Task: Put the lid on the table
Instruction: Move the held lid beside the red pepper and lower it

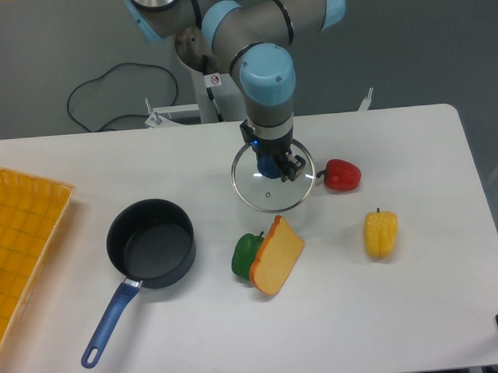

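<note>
The lid [265,190], a clear glass disc with a thin metal rim, hangs above the middle of the white table [416,287]. Its blue centre knob sits between the fingers of my gripper [274,167], which is shut on it. The lid's right edge comes close to the red pepper. The arm hides the knob's top and the lid's far edge. The lid is well to the right of the saucepan.
A dark saucepan [150,243] with a blue handle stands at left-centre. A green pepper [246,254] and a yellow-orange sponge wedge [277,255] lie just below the lid. A red pepper [342,175] and a yellow pepper [380,233] lie to the right. A yellow gridded tray [22,235] sits at the left edge.
</note>
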`<state>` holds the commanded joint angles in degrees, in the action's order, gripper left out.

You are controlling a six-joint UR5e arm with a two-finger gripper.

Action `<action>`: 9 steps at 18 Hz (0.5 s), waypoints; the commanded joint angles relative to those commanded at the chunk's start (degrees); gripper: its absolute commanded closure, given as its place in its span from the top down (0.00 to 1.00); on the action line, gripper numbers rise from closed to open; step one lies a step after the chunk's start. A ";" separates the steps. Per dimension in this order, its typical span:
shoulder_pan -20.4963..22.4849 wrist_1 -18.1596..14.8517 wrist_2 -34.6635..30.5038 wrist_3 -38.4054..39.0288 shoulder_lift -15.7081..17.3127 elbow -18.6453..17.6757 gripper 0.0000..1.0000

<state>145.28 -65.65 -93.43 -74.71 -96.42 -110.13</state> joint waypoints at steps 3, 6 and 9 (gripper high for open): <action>-0.18 0.17 -0.09 0.09 -0.17 -0.09 0.61; -0.26 0.35 -0.09 -0.17 -1.67 0.26 0.60; -0.70 0.35 -0.18 -1.23 -2.55 -0.26 0.60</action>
<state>144.58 -65.30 -93.60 -75.94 -98.96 -110.39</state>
